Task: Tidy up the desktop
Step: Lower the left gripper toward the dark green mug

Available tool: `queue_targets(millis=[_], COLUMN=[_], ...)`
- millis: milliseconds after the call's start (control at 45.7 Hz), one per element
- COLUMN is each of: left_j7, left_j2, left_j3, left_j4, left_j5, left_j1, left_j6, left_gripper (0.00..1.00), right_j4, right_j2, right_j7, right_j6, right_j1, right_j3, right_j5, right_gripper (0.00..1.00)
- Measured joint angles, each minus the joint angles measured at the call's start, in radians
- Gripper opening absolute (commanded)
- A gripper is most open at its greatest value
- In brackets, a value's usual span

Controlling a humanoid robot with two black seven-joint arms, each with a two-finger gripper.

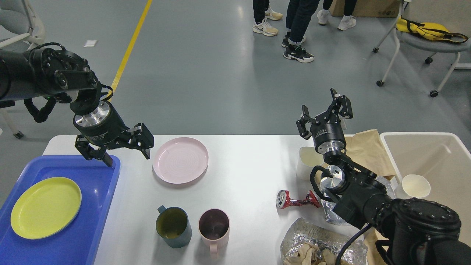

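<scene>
Your left pincer (117, 151) hangs wide and empty over the tabletop (243, 173), between the blue tray (99, 206) and the pink plate (180, 160). I'd judge the plate is next: drop one finger outside its near rim, one inside, then pinch. Your right pincer (323, 112) sits parted, holding nothing.

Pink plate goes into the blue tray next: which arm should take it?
Left, likely. The left gripper hangs open between the pink plate and blue tray; the right gripper is raised far across the desktop.
</scene>
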Motion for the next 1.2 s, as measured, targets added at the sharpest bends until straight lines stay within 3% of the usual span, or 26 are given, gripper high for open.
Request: queue_targets(millis=[788, 1205], left_j7=[0.000, 0.000], left_j2=[-0.018, -0.024], left_j3=[-0.004, -0.090], left_j4=[0.002, 0.005], left_j5=[0.000, 0.000], left_j1=[0.059, 0.113], left_j6=[0.000, 0.001], left_gripper=[0.96, 0.96], right_j4=[0.001, 0.002], right_j2=[0.000, 0.000], right_j7=[-0.001, -0.001], right_j6=[0.001, 0.001], right_j1=[0.001, 0.001], right_j3=[0.002, 0.002], right_j5=[0.000, 0.000], right_gripper=[1.00, 1.00])
